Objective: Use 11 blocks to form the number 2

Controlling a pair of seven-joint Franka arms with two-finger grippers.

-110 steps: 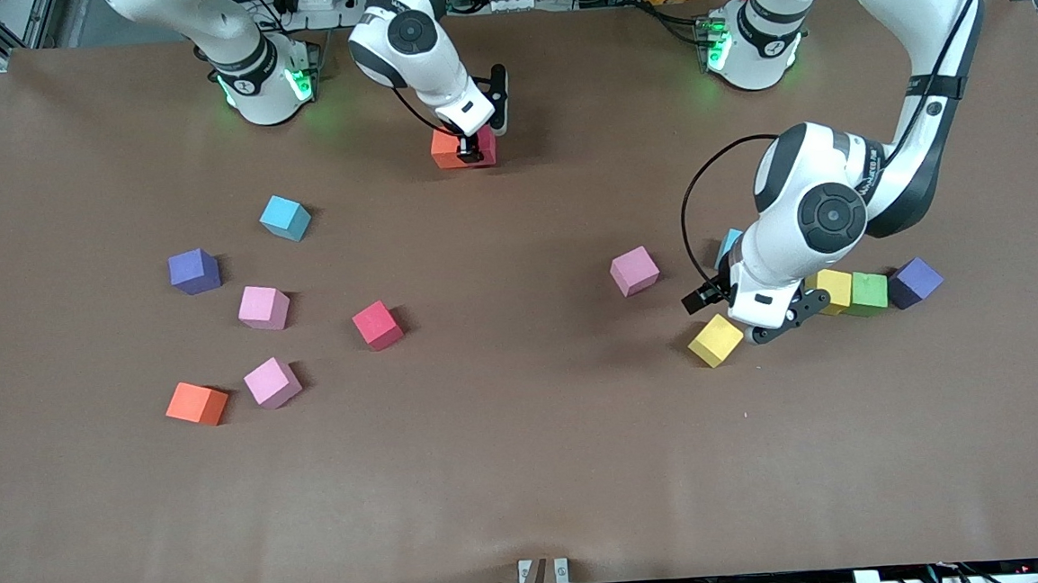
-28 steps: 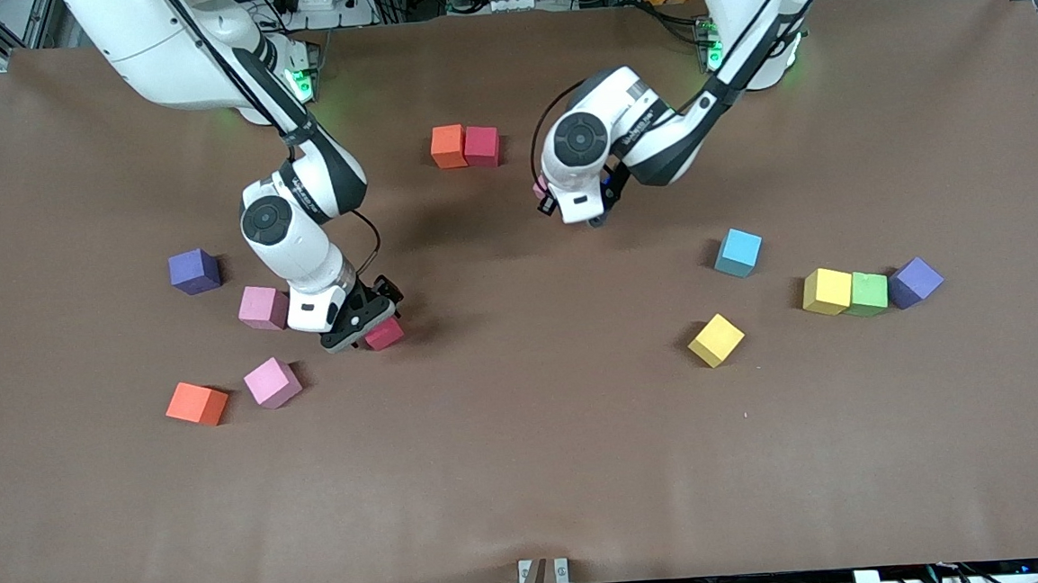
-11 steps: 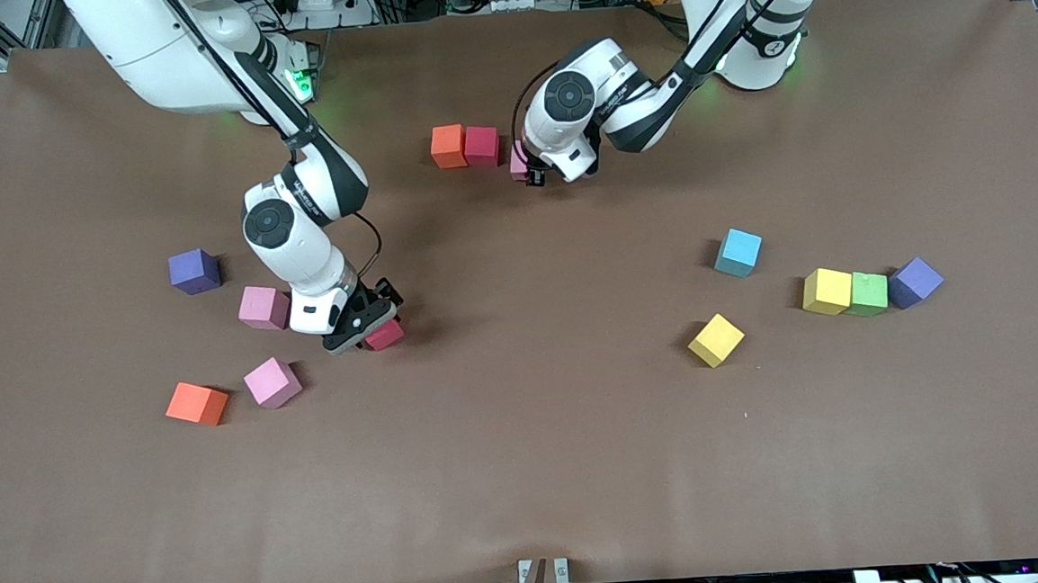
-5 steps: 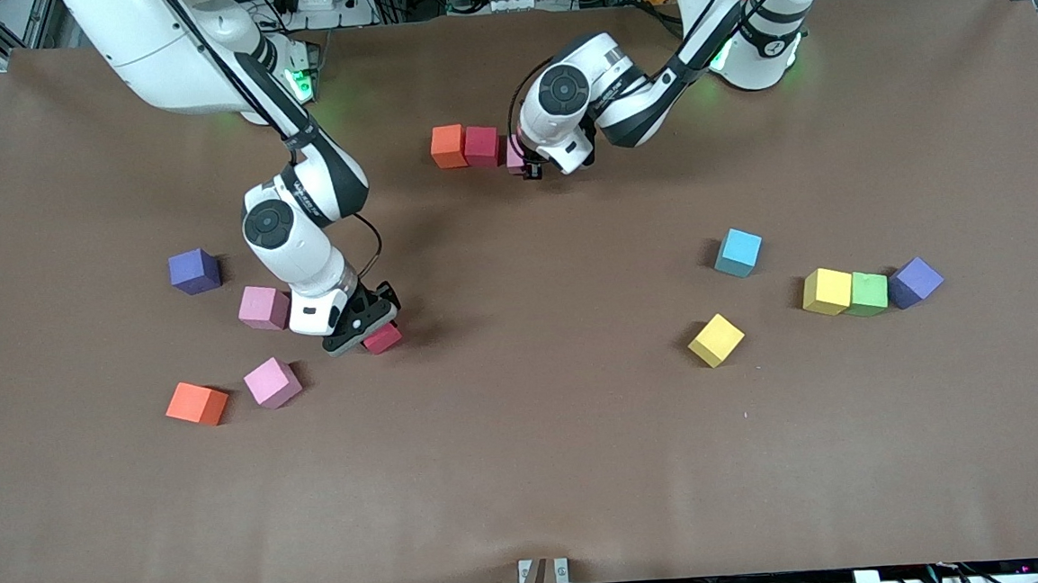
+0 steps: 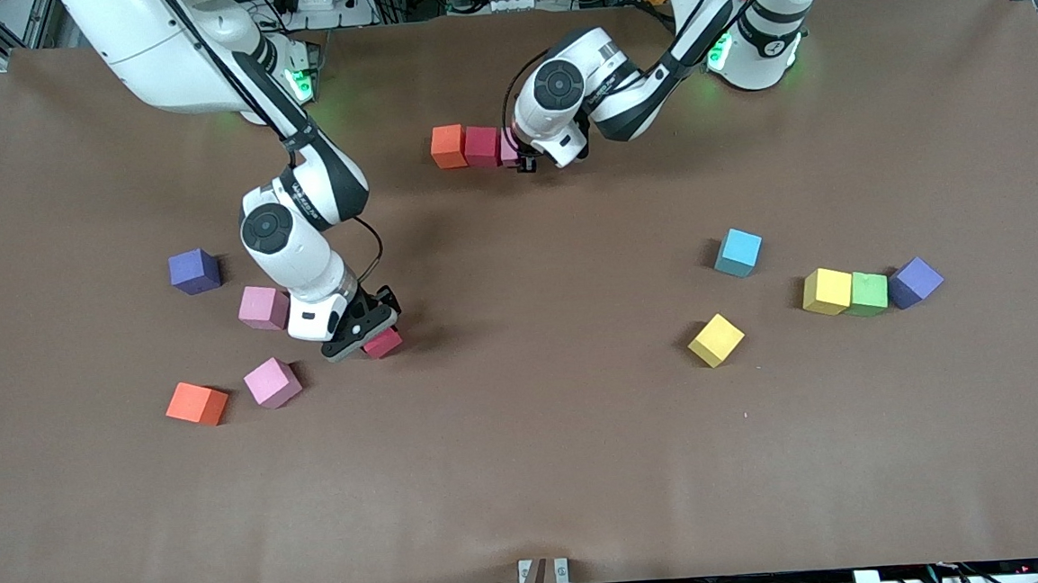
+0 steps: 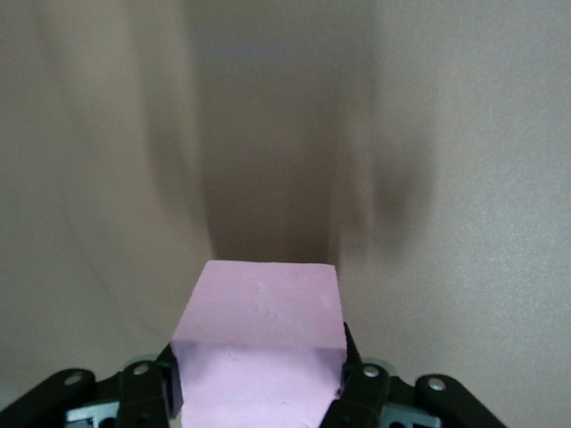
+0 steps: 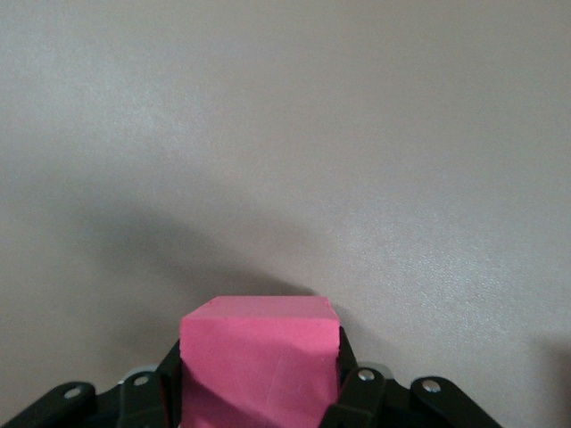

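My left gripper [image 5: 524, 159] has its jaws clenched on a pink block [image 6: 259, 352], pressed beside the red block [image 5: 481, 145] and orange block [image 5: 448, 145] near the table's edge by the bases. My right gripper [image 5: 364, 331] grasps another red block [image 7: 259, 361] mid-table.

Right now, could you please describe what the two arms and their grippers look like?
Both arms are glossy white with black joint bands, round dark grey joint caps and a looping black cable at the wrist. Green lights glow at their bases. The left gripper and right gripper have black fingers with silver screws.
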